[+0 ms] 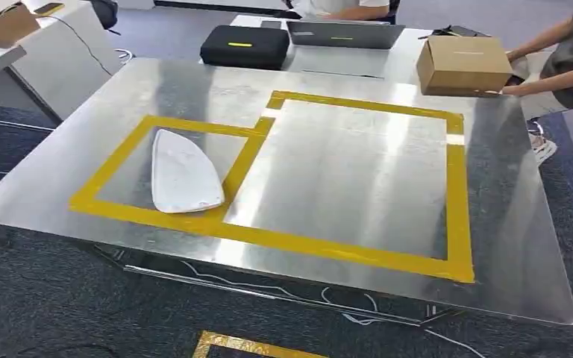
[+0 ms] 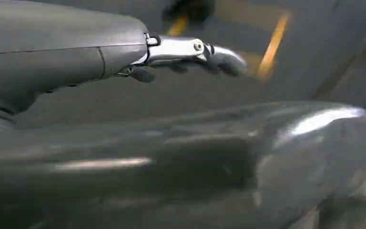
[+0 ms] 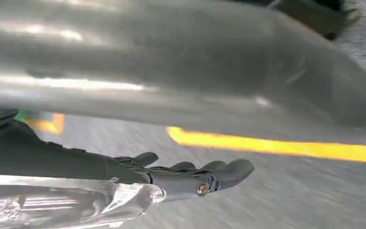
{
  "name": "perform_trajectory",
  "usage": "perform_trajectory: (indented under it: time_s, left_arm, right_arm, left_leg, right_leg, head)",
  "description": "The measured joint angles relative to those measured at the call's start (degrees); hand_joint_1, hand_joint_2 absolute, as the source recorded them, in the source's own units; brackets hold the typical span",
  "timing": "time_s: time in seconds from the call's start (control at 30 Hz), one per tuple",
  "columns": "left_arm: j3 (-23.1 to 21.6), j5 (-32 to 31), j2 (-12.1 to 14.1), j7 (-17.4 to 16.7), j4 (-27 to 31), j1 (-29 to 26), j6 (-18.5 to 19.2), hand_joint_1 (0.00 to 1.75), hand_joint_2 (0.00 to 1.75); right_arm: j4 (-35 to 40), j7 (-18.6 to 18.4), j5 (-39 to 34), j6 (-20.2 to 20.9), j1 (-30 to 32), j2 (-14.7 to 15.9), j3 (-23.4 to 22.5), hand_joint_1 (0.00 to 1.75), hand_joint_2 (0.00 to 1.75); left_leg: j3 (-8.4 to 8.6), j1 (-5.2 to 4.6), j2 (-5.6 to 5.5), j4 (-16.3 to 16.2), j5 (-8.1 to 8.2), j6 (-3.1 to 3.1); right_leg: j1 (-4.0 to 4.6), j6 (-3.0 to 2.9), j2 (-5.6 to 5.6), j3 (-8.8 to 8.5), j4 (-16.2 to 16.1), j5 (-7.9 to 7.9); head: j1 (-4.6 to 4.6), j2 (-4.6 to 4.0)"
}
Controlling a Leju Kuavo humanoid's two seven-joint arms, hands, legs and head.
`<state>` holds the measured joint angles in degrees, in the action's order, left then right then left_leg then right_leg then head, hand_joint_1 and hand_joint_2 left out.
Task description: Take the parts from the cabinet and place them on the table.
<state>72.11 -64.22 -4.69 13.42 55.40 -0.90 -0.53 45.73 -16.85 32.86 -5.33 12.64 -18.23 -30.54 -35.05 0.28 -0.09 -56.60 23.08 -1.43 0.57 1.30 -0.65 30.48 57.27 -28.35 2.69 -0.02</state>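
A white, flat, pointed part (image 1: 183, 173) lies on the shiny metal table (image 1: 67, 142), inside the smaller yellow-taped rectangle (image 1: 104, 175) on the left. Beside it, the larger taped rectangle (image 1: 456, 186) holds nothing. My left hand (image 2: 190, 53) hangs low over the dark carpet, its fingers stretched out and holding nothing. My right hand (image 3: 190, 175) also hangs over grey carpet with a yellow floor line (image 3: 276, 145) behind it; its fingers are loosely extended and hold nothing.
At the far right corner a person (image 1: 567, 60) holds a cardboard box (image 1: 464, 64) on the table edge. A black case (image 1: 245, 46) and a laptop (image 1: 343, 33) sit on a table behind. Cables (image 1: 343, 309) lie under the near table edge; yellow floor tape (image 1: 246, 346) is in front.
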Motion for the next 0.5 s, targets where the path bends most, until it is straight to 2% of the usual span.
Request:
perform_trajectory:
  time_s: [0.07, 0.17, 0.23, 0.3, 0.33, 0.37, 0.43, 0.5]
  left_arm:
    - [-0.2, -5.2, -3.2, 1.9, -4.9, -0.4, 2.6, 0.0, 0.0]
    - [-0.8, -11.1, -5.4, 2.7, -12.9, -0.1, 5.3, 0.0, 0.0]
    - [-2.0, -17.5, -5.9, 4.8, -18.7, 0.3, 6.4, 0.0, 0.0]
    - [-5.7, -23.9, -5.3, 8.2, -24.0, 0.2, 6.0, 0.0, 0.0]
    - [-7.8, -24.5, -4.8, 9.4, -26.4, 0.2, 5.8, 0.0, 0.0]
    - [-9.0, -24.3, -4.6, 9.4, -28.0, 0.2, 5.6, 0.0, 0.0]
    - [-9.8, -21.9, -3.7, 6.1, -31.1, 0.6, 5.6, 0.0, 0.0]
    - [-11.0, -23.3, -3.1, 2.2, -33.0, 0.9, 4.2, 0.0, 0.0]
  right_arm:
    - [1.7, 1.0, 1.2, 1.8, 0.2, 0.0, -0.3, 0.0, 0.0]
    - [2.3, -0.4, 0.5, 4.2, 0.1, -0.1, -0.6, 0.0, 0.0]
    - [2.0, -0.7, 2.0, 6.1, 0.0, -0.1, -1.4, 0.0, 0.0]
    - [1.0, -0.2, 5.3, 7.7, -0.2, -0.1, -3.1, 0.0, 0.0]
    - [0.5, 0.3, 7.4, 8.4, -0.4, -0.1, -4.2, 0.0, 0.0]
    - [0.1, 0.6, 8.9, 8.9, -0.5, -0.1, -5.3, 0.0, 0.0]
    - [-0.6, 1.3, 11.9, 10.3, -1.0, -0.1, -8.1, 0.0, 0.0]
    - [-1.3, 1.7, 13.6, 11.5, -1.7, -0.1, -10.1, 0.0, 0.0]
  left_leg:
    - [-0.03, -0.04, -0.01, 0.0, 0.02, 0.06]
    - [-0.03, -0.27, -0.02, -0.1, 0.13, 0.25]
    - [-0.02, -0.35, -0.02, -0.1, 0.13, 0.38]
    - [-0.02, -0.45, -0.02, -0.1, 0.18, 0.46]
    - [-0.01, -0.51, -0.02, -0.1, 0.23, 0.54]
    - [-0.01, -0.55, -0.04, -0.1, 0.26, 0.59]
    - [-0.01, -0.67, -0.05, -0.2, 0.38, 0.8]
    - [0.01, -0.82, -0.03, -0.3, 0.5, 1.08]
  right_leg:
    - [-0.1, 0.03, 0.05, -0.01, 0.0, -0.01]
    - [-0.27, 0.28, 0.04, -0.04, -0.1, 0.05]
    - [-0.42, 0.45, 0.04, -0.04, -0.1, 0.06]
    - [-0.47, 0.52, 0.04, -0.08, -0.1, 0.04]
    - [-0.51, 0.55, 0.05, -0.11, -0.1, 0.03]
    - [-0.55, 0.61, 0.05, -0.13, -0.1, 0.0]
    - [-0.67, 0.74, 0.04, -0.18, -0.1, -0.04]
    - [-0.86, 1.0, 0.06, -0.21, -0.2, -0.12]
  head:
    - [-0.04, 0.0]
    - [-0.04, 0.0]
    - [0.0, 0.0]
    - [0.0, 0.0]
    - [-0.02, 0.0]
    - [0.0, 0.0]
    - [0.0, 0.0]
    - [-0.02, 0.0]
